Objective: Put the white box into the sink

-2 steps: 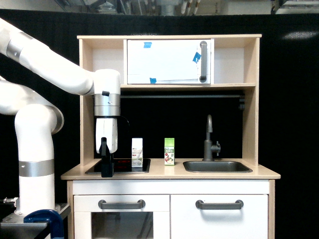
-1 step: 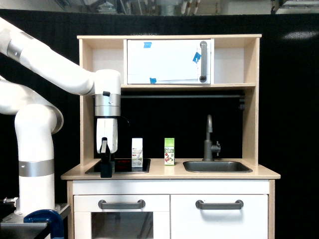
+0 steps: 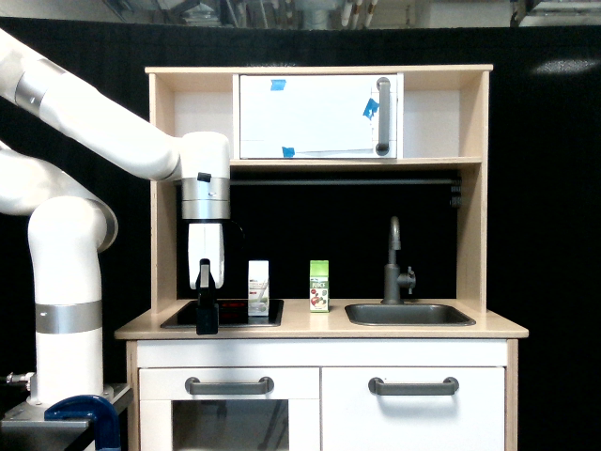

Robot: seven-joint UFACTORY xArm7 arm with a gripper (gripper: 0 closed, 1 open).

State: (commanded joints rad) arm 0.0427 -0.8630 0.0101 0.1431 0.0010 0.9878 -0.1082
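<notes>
A toy play kitchen (image 3: 319, 324) in pale wood is seen filling most of the exterior view, with a black backdrop behind it and two white lower doors carrying grey handles. Up top, a white cabinet door (image 3: 317, 116) with bits of blue tape and an upright grey handle is set into the upper shelf. The white arm (image 3: 94, 122) is brought in from the exterior view's left, bent down over the left end of the counter, with its thick white base column standing beside the kitchen. On the counter's right side the grey sink (image 3: 409, 314) is sunk in, with a dark faucet (image 3: 395, 263) standing at its back edge. On the left side a black hob (image 3: 225, 314) is laid into the counter. The gripper (image 3: 207, 318) is hung low over the hob's front left part, and it's seen edge-on as one dark shape, so how far apart the jaws are honestly can't be told; nothing looks to be held in it. The white box (image 3: 258, 287) is stood upright on the hob just to the gripper's right in this view, apart from it, not touched. Between the box and the sink a green-topped juice carton (image 3: 319, 286) is stood on the bare counter, near the sink's left rim, so it's sat right in the stretch between box and basin.
</notes>
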